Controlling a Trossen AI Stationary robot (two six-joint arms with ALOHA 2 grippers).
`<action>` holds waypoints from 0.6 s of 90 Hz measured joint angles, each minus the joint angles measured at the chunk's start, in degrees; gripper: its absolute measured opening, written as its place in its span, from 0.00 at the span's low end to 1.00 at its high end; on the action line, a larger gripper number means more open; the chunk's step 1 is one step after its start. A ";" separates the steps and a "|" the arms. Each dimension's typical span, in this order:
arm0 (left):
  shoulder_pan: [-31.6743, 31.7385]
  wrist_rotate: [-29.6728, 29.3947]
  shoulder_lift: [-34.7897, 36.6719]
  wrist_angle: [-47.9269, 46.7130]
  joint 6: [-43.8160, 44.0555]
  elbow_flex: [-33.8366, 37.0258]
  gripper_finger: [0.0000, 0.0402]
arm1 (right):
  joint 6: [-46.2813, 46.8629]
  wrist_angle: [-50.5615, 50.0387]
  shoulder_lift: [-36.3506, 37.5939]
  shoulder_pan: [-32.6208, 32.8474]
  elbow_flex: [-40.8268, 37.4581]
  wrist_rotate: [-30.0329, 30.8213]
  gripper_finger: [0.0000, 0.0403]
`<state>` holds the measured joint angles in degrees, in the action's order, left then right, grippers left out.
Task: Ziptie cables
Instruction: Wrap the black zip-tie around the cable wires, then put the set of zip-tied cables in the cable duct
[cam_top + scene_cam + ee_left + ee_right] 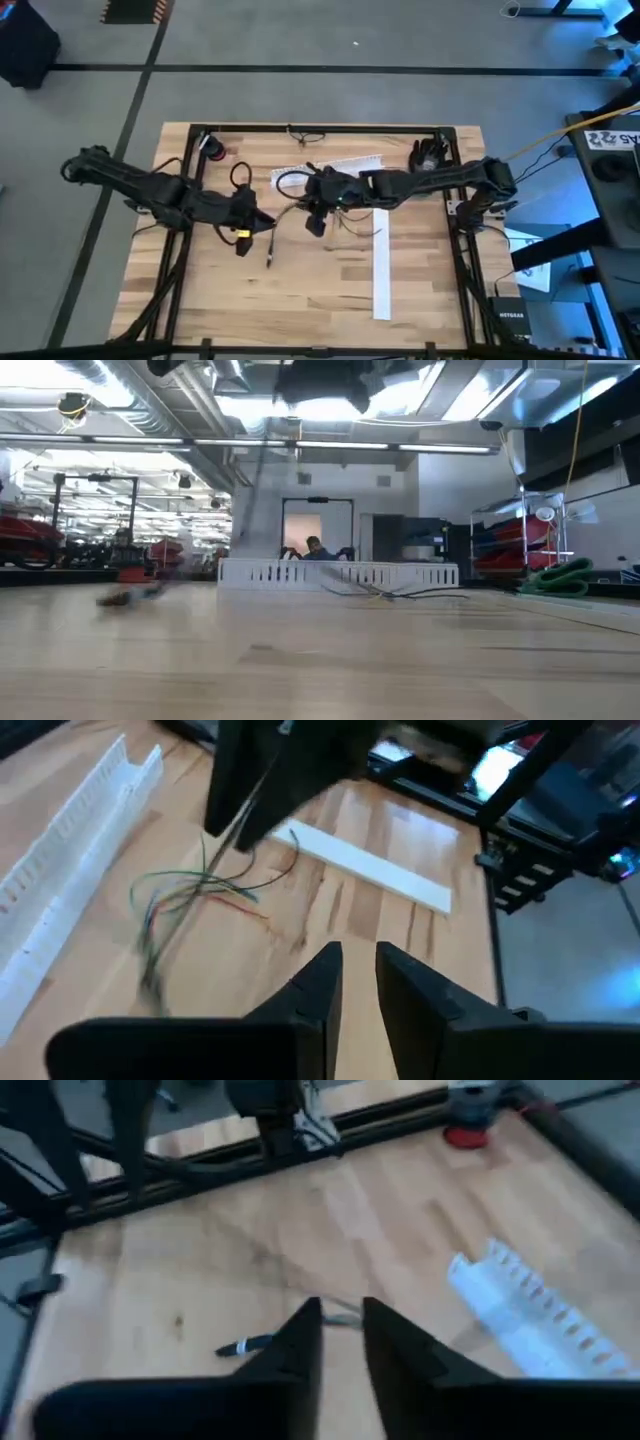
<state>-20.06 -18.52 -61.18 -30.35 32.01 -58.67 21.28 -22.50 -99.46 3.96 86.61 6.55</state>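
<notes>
The cables (350, 225), thin green, red and dark wires, lie in a loose tangle on the wooden table near its middle, also seen in the left wrist view (190, 890) and the low view (400, 595). My right gripper (342, 1315) hangs above them, raised off the table (320, 385), its fingers nearly together on a thin strand. To their left, my left gripper (358, 958) hovers over the table (266, 220), pointing toward the cables. Its fingers are a little apart with nothing between them. My right gripper has a thin strand of the cables (225, 850) pinched between its two fingers, which come from above, pointing down. The strand runs slanting down from the fingertips to a dark-tipped end near my left gripper, while the tangle lies on the table. Which end of the strand is held does not show.
A white slotted duct (330, 168) lies behind the cables, and a flat white strip (381, 265) lies on their right. A small dark stick (270, 258) lies in front of my left gripper. A red object (214, 150) sits far left. A black frame (320, 128) rims the table.
</notes>
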 joint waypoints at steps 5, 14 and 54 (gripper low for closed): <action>0.27 0.74 -0.61 -0.66 -0.23 0.00 0.15 | 2.26 -3.33 0.85 -0.82 1.76 -2.39 0.34; 1.04 2.77 -2.22 -0.97 -2.40 0.09 0.15 | 3.72 -11.50 3.64 -1.59 5.51 -5.70 0.47; 11.87 14.97 -12.06 -0.61 -0.54 0.17 0.15 | -16.35 -15.98 6.36 -6.65 -2.51 -9.53 0.64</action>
<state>-8.19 -3.55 -73.23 -30.96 31.47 -58.50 4.93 -38.48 -93.10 -2.68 84.10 -2.98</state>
